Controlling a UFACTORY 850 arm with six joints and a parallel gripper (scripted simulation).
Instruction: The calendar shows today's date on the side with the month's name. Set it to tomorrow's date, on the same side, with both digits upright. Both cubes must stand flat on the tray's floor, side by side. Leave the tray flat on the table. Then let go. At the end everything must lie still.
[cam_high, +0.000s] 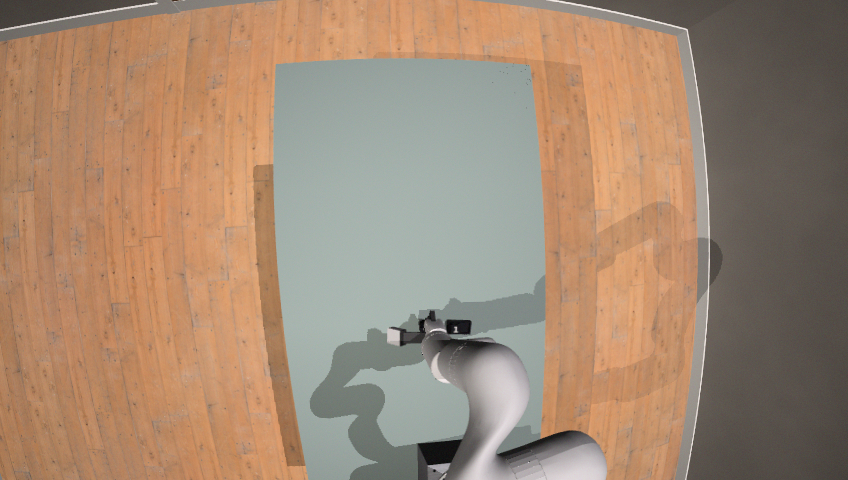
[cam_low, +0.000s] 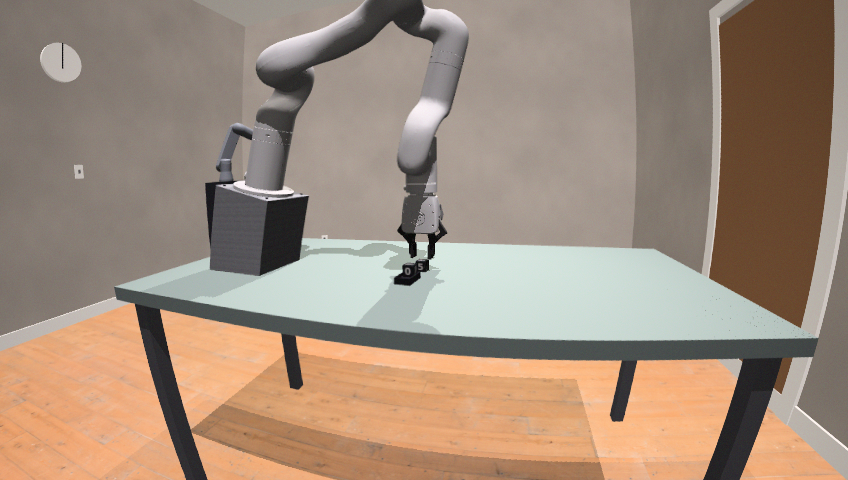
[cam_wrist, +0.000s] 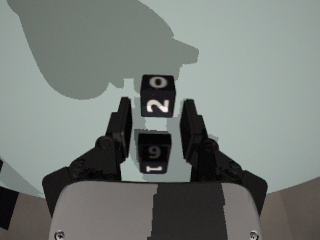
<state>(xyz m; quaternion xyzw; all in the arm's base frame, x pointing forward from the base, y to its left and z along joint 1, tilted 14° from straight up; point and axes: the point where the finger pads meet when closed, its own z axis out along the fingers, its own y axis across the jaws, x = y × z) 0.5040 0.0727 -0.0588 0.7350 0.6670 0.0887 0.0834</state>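
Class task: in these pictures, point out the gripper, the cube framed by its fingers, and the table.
gripper (cam_wrist: 155, 135), wrist view, midway between fingertips.
cube between the fingers, wrist view, top face.
table (cam_low: 535, 285), exterior view, bare top surface.

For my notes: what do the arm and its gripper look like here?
The arm is smooth light grey with rounded joints and thin dotted seam lines. It stands on a dark grey box pedestal. The gripper has a light grey body with corner screws and two black fingers. A grey cable loop rises by the base.
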